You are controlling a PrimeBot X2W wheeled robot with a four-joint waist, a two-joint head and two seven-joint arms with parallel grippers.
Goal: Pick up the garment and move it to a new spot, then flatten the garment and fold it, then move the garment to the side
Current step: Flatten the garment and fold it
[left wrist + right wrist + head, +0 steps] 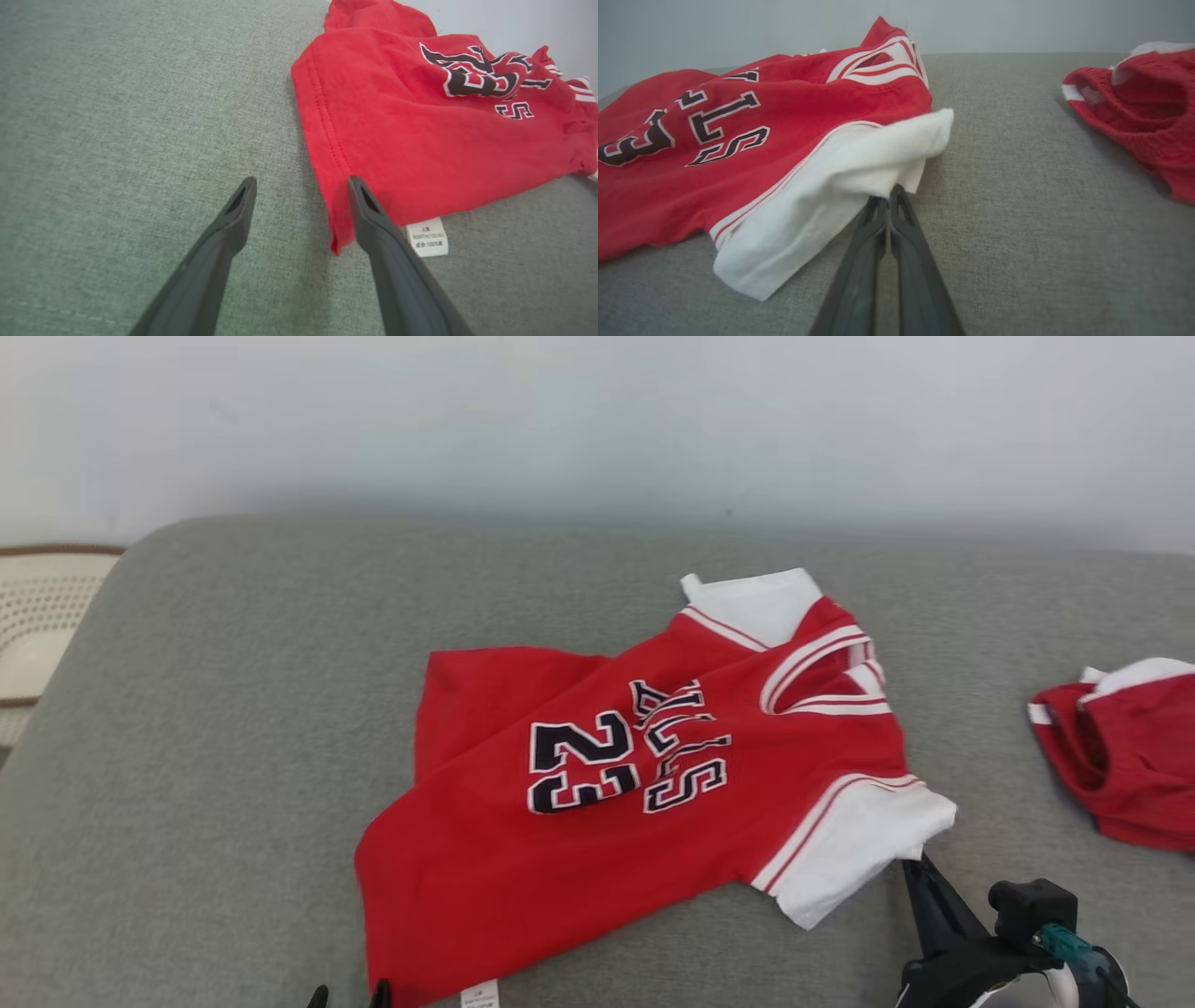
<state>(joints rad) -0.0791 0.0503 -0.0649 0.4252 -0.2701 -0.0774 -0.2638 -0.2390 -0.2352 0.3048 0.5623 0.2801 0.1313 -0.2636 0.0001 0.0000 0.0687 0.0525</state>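
Note:
The garment [597,784], a red jersey with black "23" lettering and white sleeves, lies rumpled in the middle of the grey cushion [215,728]. My right gripper [920,863] comes in from the lower right. In the right wrist view it [888,195] is shut on the edge of the white sleeve [840,177], which is lifted slightly. At the bottom edge of the head view, my left gripper [349,997] stands open at the garment's near hem corner. In the left wrist view its fingers [369,219] straddle that red hem corner [338,233], beside a white care label [426,236].
A second red-and-white piece of clothing [1125,756] lies bunched at the cushion's right side, also in the right wrist view [1139,107]. A cream woven object [37,616] sits past the cushion's left edge. A pale wall runs behind.

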